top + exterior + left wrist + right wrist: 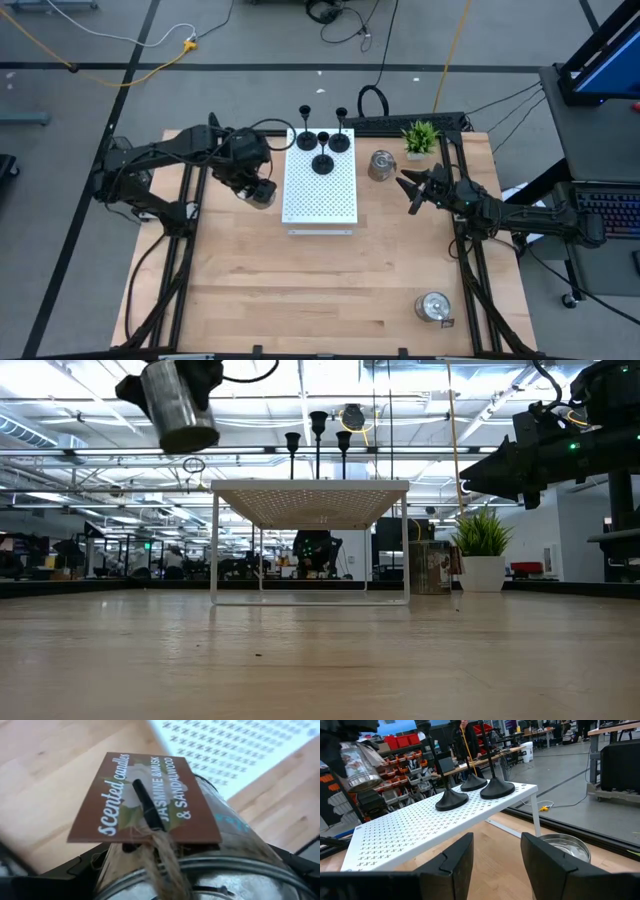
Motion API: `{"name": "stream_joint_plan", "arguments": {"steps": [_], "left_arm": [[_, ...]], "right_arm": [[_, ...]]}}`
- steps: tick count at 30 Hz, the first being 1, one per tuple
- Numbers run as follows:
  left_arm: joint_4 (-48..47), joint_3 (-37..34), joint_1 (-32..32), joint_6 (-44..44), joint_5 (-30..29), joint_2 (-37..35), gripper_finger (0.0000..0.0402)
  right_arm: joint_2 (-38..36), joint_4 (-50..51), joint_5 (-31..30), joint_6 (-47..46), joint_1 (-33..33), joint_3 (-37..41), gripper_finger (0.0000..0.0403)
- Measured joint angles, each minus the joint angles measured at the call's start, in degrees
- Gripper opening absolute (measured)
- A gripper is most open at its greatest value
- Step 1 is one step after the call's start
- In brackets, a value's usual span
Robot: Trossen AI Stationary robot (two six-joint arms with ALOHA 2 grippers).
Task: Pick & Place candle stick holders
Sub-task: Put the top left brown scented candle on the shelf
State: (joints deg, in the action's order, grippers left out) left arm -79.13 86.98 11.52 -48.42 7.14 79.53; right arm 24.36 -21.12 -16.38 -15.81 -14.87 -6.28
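Observation:
My left gripper is shut on a silver-glass candle stick holder with a brown tag tied on by twine. It is up in the air just left of the white perforated board. Three black candle stick holders stand by their round bases on the board's far part. Another silver one sits on the table right of the board, and a third near the front right. My right gripper hovers open beside the board's right edge, level, nothing between its fingers. My left gripper holds the silver-glass holder by its round wall, one dark finger on each side near the rim. The fingers come from above, slanting down. The holder hangs below them, slightly tilted, clear of the table and higher than the board's top.
A small green potted plant stands at the far right of the table, behind the silver holder. The board stands on thin legs with open space beneath. Bare wood lies across the near half of the table.

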Motion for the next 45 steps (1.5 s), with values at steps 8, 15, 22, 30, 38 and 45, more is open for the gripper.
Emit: {"name": "stream_joint_plan", "arguments": {"steps": [8,15,22,30,38,45], "left_arm": [[8.5,0.0,-2.4,-1.7,0.1,0.3,0.0359],[10.7,0.0,-3.6,0.1,0.0,3.2,0.0359],[12.6,0.0,-4.1,2.7,0.8,6.1,0.0359],[14.4,0.0,-4.1,1.1,0.3,7.0,0.0359],[20.7,0.5,-4.1,0.6,0.4,9.3,0.0359],[19.6,6.8,-3.9,3.0,-1.6,15.0,0.0359]], "right_arm": [[0.0,0.0,0.0,0.0,0.0,0.0,0.0155],[0.0,0.0,0.0,0.0,0.0,0.0,0.0155],[0.0,0.0,0.0,0.0,0.0,0.0,0.0155],[0.0,-0.1,0.0,0.0,0.0,0.0,0.0155],[0.0,-0.1,0.0,0.0,0.0,0.0,0.0155],[0.1,-0.1,0.0,0.0,0.0,0.0,0.0155]]}}
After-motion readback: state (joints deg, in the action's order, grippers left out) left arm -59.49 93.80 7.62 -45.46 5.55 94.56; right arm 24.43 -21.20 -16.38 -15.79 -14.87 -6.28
